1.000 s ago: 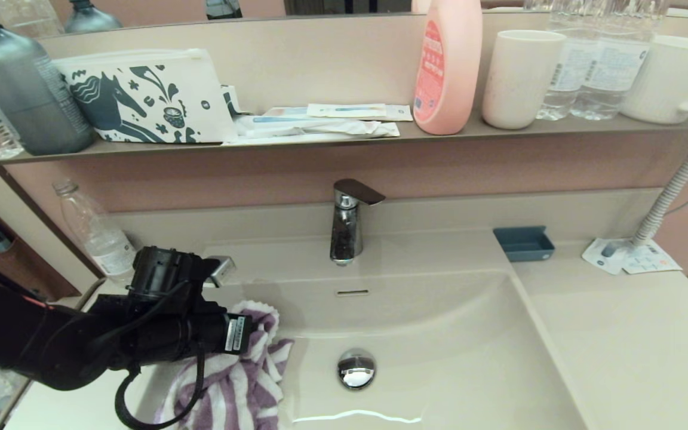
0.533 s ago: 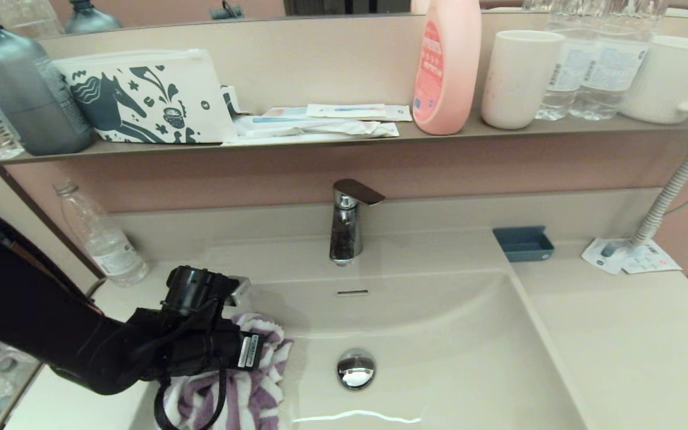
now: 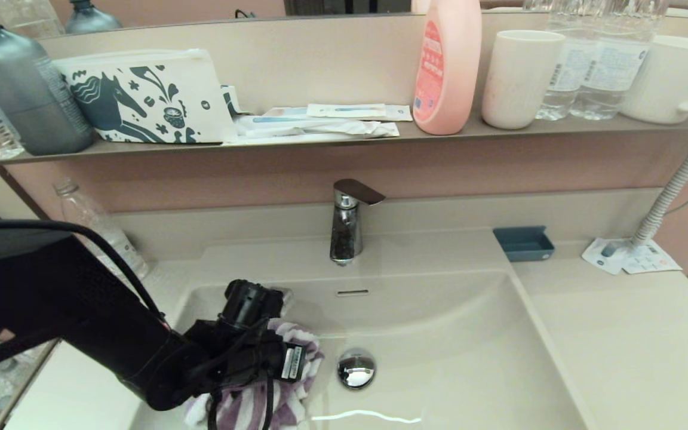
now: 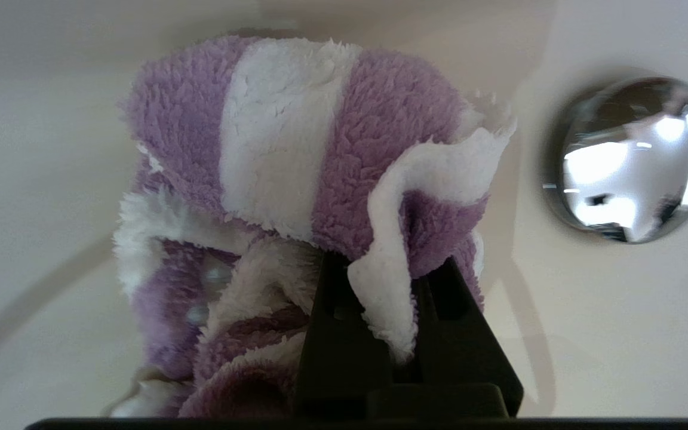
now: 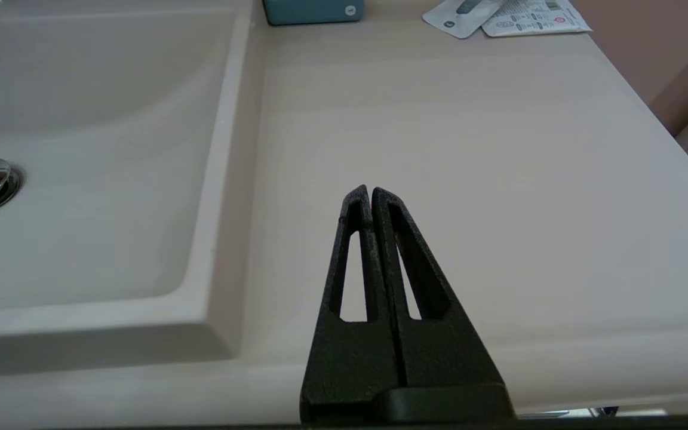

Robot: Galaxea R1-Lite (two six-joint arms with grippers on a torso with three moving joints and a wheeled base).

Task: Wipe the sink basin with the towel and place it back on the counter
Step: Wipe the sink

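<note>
L gripper (image 4: 389,280) pinches the towel (image 4: 296,155) down in the sink basin (image 3: 439,334); drain plug (image 4: 627,158) just beside it. Towel prob. touching the basin floor. R gripper (image 5: 370,194) pressed together, over the counter (image 5: 469,149).

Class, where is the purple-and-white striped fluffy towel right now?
The purple-and-white striped towel lies inside the cream sink basin, left of the chrome drain plug, clamped in the left gripper.

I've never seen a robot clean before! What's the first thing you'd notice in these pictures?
The fluffy purple-and-white towel stands out: the left gripper pinches it between its black fingers, down inside the sink basin, just left of the shiny round drain plug. Next comes the tall pink bottle on the shelf above the faucet. The right gripper waits shut over the counter.
</note>
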